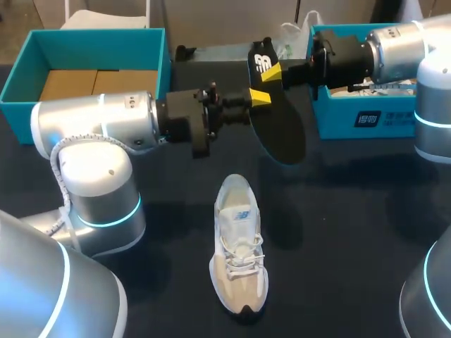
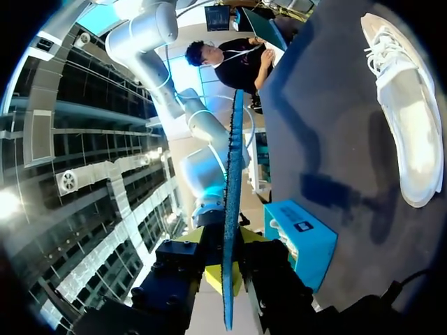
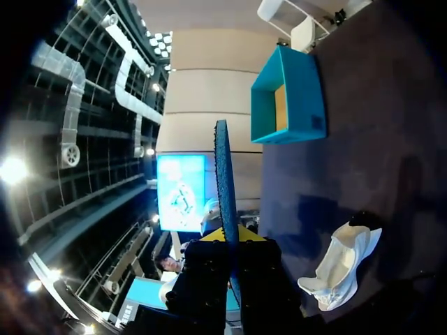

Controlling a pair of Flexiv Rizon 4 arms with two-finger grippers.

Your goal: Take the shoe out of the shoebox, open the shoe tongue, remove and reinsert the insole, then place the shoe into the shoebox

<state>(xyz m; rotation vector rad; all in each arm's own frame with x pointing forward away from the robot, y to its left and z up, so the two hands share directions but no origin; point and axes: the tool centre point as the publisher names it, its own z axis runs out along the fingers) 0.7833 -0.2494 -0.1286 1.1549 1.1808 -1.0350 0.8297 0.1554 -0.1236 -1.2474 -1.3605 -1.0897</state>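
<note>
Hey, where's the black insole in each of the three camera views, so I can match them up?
Head view: the insole hangs above the table's middle, gripped by the left gripper and the right gripper.
Left wrist view: edge-on, a thin strip in the left gripper.
Right wrist view: edge-on too, in the right gripper.
Shared landmark: the white shoe lying on the table.

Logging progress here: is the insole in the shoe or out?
Out. The left end effector and right end effector hold the insole aloft, apart from the shoe.
</note>
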